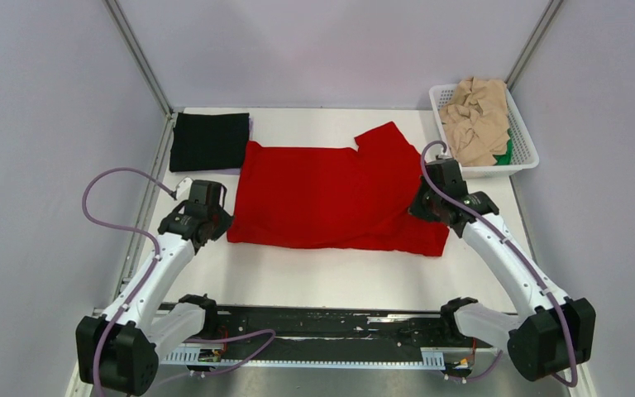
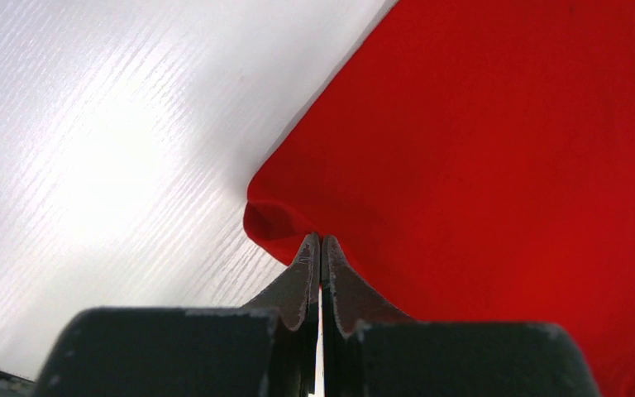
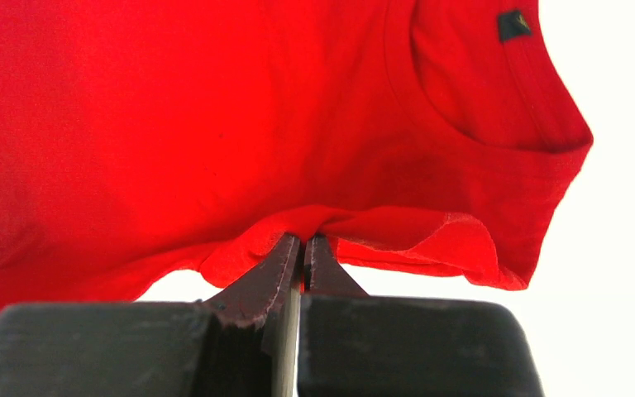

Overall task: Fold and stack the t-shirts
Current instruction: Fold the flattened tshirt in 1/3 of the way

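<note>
The red t-shirt (image 1: pixel 331 198) lies spread mid-frame on the worktop (image 1: pixel 331 277), its dark collar tag (image 3: pixel 514 25) too small to read. The left claw (image 2: pixel 321 240) is clenched on its lower-left corner, the right claw (image 3: pixel 302 240) on its right edge. A black t-shirt (image 1: pixel 210 141) lies upper left.

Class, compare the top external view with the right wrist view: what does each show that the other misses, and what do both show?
Only the top external view: the folded black t-shirt at the far left, the white basket holding beige t-shirts, and the left gripper. Only the right wrist view: the neckline label, and how the right gripper pinches a fold of cloth. Both: the red t-shirt and the right gripper at its edge.
</note>
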`<state>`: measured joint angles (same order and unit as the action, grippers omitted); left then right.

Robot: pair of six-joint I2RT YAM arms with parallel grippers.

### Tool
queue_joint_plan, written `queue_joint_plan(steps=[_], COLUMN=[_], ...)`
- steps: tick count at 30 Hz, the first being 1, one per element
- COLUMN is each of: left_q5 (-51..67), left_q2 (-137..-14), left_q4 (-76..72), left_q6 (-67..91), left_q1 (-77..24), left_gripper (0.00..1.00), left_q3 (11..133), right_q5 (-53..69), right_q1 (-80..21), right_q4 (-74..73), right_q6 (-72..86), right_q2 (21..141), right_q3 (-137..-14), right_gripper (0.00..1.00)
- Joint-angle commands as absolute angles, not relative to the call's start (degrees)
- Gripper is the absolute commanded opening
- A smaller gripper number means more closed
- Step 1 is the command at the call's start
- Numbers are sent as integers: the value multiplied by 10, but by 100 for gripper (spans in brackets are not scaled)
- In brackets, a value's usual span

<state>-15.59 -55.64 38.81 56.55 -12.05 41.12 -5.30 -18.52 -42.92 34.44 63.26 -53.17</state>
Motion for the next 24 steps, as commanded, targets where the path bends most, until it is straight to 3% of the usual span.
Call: queue_joint_plan(steps=[1,13,19,21,23,24], left_q5=[-176,-208,-232,-236,-232,-226], left_q2=[-584,-711,-792,-814,-834,-839], left_q4=[342,259,244,244,243,244], left_q6=[559,560,565,571,572,568], left_q1=[-113,-102,-95,-90,-84,-82], left_gripper=[0,0,0,0,11,28], left_q3=[439,469,504,515,529,535], right_q5=[-15,31,29,28,19,15], right_q1=[-160,-111,-95,-87,-76,-69], right_q4=[-369,-334,-321,-321,-338,-347], right_q6=[280,243,218,210,220,228], right_q2=[669,812,934,996,1040,1057], right_q3=[-576,-646,-725,-764,-811,-833], right_gripper=[0,1,3,8,17,20])
